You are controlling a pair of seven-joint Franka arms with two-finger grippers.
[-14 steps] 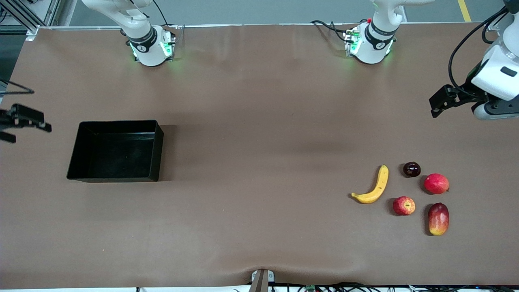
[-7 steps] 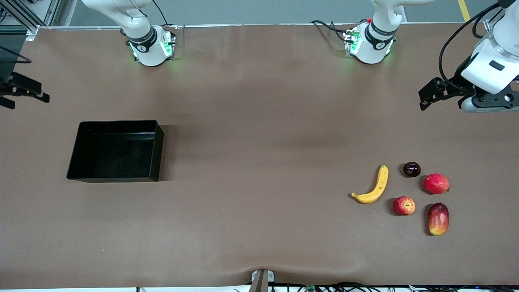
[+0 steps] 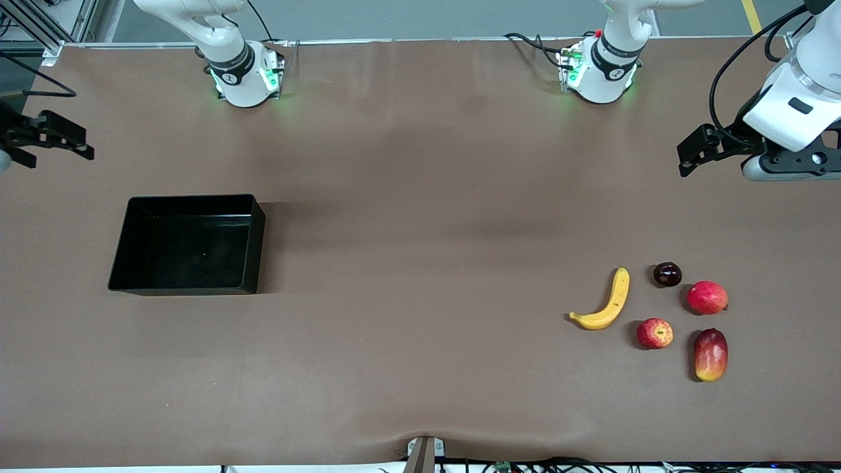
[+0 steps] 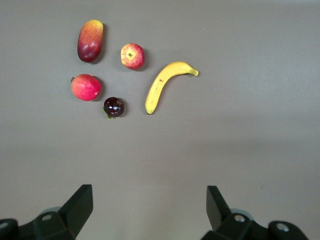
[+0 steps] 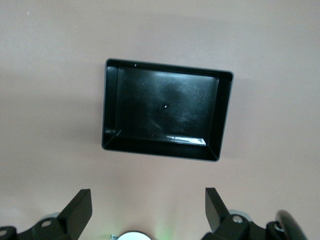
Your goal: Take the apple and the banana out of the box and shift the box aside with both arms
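Note:
The yellow banana (image 3: 604, 303) and the small red apple (image 3: 654, 333) lie on the brown table toward the left arm's end. They also show in the left wrist view, the banana (image 4: 167, 85) beside the apple (image 4: 132, 55). The black box (image 3: 257, 243) stands empty toward the right arm's end and shows in the right wrist view (image 5: 212, 125). My left gripper (image 3: 693, 152) is open and empty, up over bare table (image 4: 148, 192). My right gripper (image 3: 59, 138) is open and empty over the table's edge (image 5: 148, 196).
A pinkish-red round fruit (image 3: 707, 297), a red-and-yellow mango (image 3: 711, 355) and a small dark fruit (image 3: 667, 274) lie close by the apple. The arms' bases (image 3: 244, 75) stand along the table's edge farthest from the front camera.
The right gripper has moved away from the front camera, toward the bases' side of the table. The left gripper has shifted a little the same way and toward the table's middle. Fruits and box are unmoved.

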